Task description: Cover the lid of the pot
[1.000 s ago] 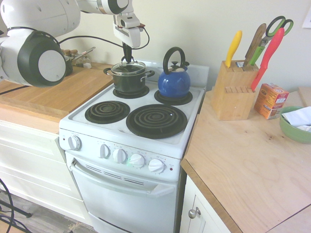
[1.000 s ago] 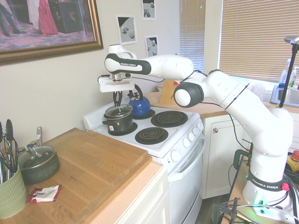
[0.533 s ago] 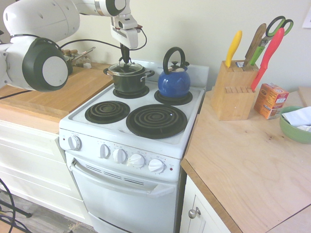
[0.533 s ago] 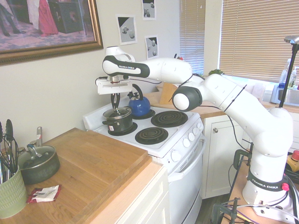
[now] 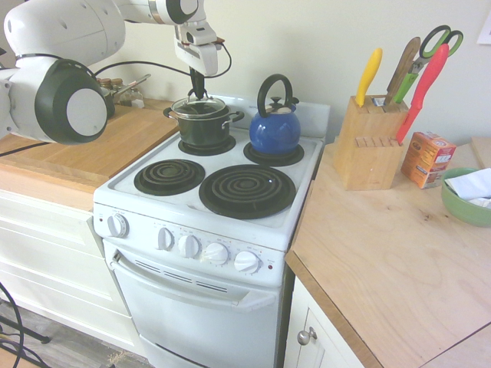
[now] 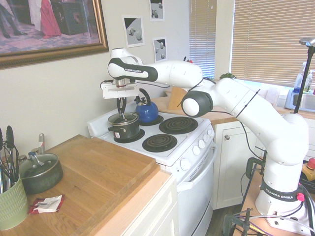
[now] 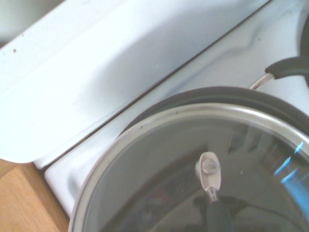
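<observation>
On the stove's (image 5: 230, 211) burner at ten o'clock, the glass lid (image 5: 201, 106) sits on the black pot (image 5: 204, 127) with the gripper (image 5: 198, 93) closed on its knob, while all three views show the lid's rim (image 7: 145, 128).

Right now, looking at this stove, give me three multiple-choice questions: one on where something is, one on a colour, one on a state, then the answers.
1. The pot stands on which burner?
A. back burner beside the wooden counter
B. front burner near the knobs
C. back burner under the kettle

2. The kettle is:
A. red
B. blue
C. silver

3. The lid is:
A. lying on the counter
B. hanging high above the stove
C. on top of the pot

Answers: 1 A, the pot is at the back, next to the counter. 2 B, its body is shiny blue. 3 C, its rim meets the pot's, with the gripper at the knob.
</observation>
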